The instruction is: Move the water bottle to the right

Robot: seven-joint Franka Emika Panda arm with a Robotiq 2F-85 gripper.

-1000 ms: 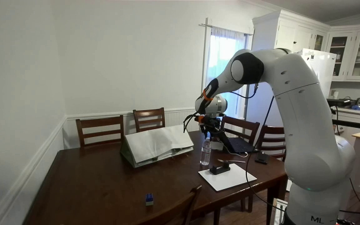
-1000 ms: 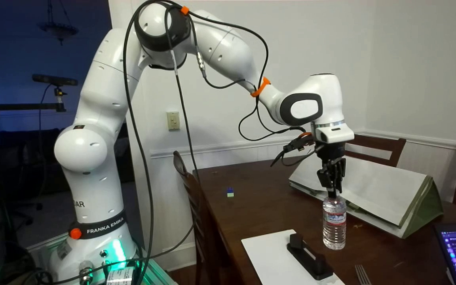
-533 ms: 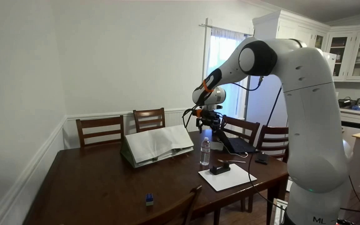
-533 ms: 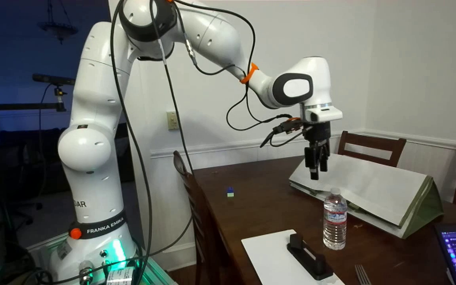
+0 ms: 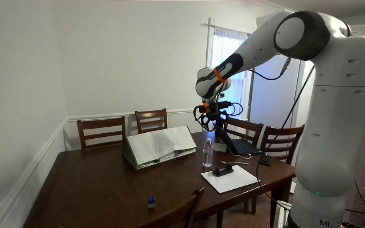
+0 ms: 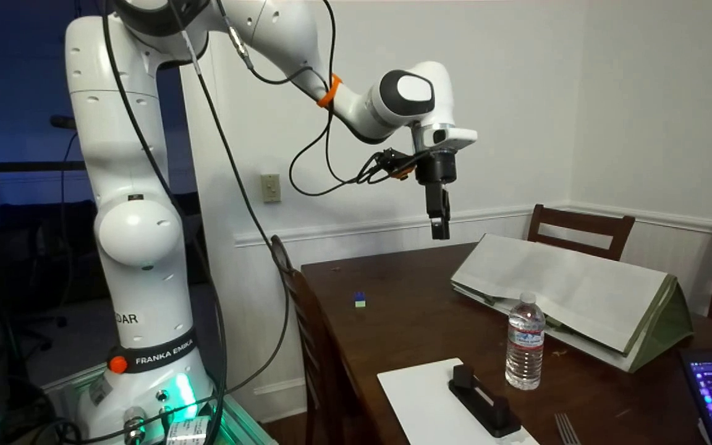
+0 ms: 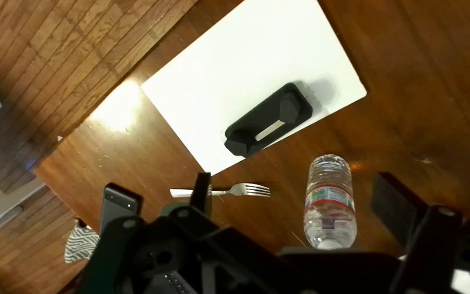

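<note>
The water bottle (image 6: 525,346), clear plastic with a white cap and a red-edged label, stands about upright on the dark wooden table, and both exterior views show it. Above it and apart from it hangs my gripper (image 6: 440,235), up and to the left of the cap in that exterior view. In the wrist view the gripper (image 7: 294,183) is open, its black fingers (image 7: 398,208) spread wide. Between them, farther down on the table, the bottle (image 7: 329,200) appears with nothing touching it. The gripper's dark body partly covers its cap there.
Beside the bottle lies a white board (image 6: 415,395) bearing a black tape-dispenser-like holder (image 6: 483,402). A fork (image 7: 243,190), a phone (image 7: 118,204) and a laptop (image 5: 241,145) are close by. A tent-shaped paper pad (image 6: 572,290) stands behind the bottle, and a small blue block (image 5: 151,201) sits farther off.
One second ago the fingers were at the bottle's top. They have opened and the arm has risen, swinging back away from the bottle, which stays standing on the same spot.
</note>
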